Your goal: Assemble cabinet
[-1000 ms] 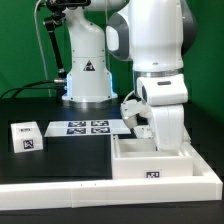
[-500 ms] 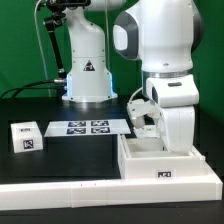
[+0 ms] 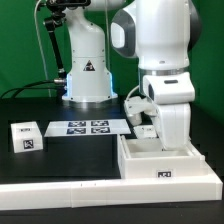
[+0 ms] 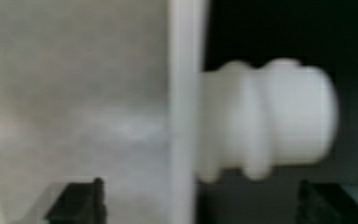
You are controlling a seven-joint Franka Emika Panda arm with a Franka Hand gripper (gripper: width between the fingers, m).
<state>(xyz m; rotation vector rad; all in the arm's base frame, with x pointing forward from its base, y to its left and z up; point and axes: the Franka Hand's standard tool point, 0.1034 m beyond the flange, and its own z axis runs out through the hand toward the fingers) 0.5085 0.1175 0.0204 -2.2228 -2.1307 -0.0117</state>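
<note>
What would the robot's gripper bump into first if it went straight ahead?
Probably the cabinet: the gripper points down into it, and the wrist view shows its white panel right between the open fingers. How near is unclear.

Exterior view: claw hidden behind arm inside cabinet. Wrist view: blurred, ribbed white piece fuzzy, fingertips cut by edge.

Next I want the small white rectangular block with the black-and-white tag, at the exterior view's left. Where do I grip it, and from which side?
Probably from straight above, closing on two opposite side walls of the small white block. It lies flat on the black table, apart from the marker board, with nothing above it.
</note>
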